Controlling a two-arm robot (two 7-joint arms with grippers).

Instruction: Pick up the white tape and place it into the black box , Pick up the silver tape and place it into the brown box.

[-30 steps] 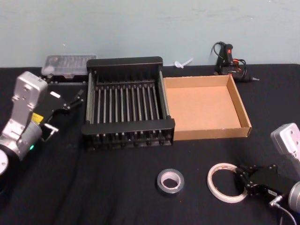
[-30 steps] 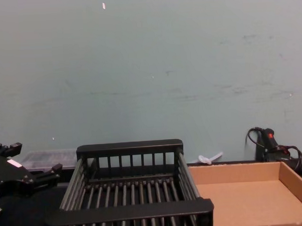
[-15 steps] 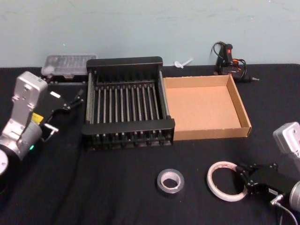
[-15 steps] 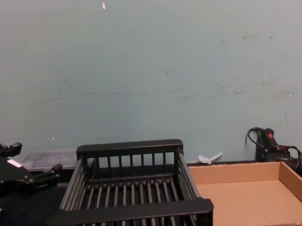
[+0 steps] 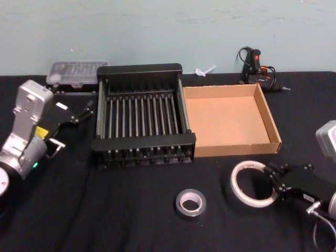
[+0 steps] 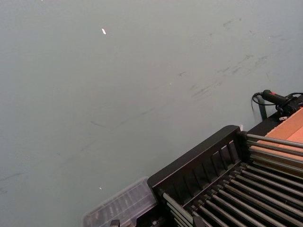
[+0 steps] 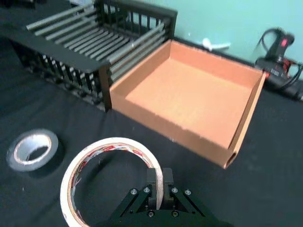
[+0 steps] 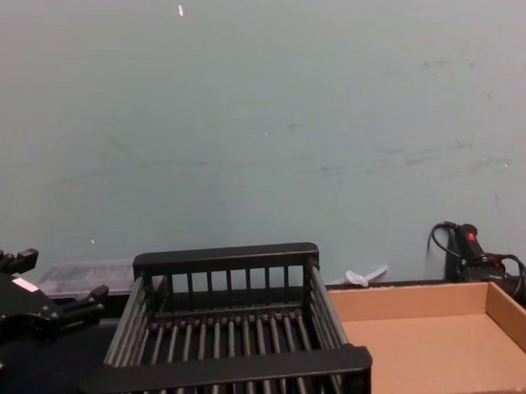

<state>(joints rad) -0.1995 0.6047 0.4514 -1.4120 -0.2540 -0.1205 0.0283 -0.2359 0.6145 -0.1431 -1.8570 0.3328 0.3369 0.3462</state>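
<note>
from the head camera the right gripper (image 5: 271, 177) pinches the white tape's (image 5: 250, 184) rim, roll tilted up off the black table (image 5: 131, 210) before the brown box (image 5: 229, 126); silver tape (image 5: 190, 203) lies flat nearby. left gripper (image 5: 86, 109) sits fully open beside the black box (image 5: 142, 123). the right wrist camera catches red print inside the roll, unreadable

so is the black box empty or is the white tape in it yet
Empty. The black box shows only bare slats; the white tape is outside it, pinched in the right gripper above the table.
</note>
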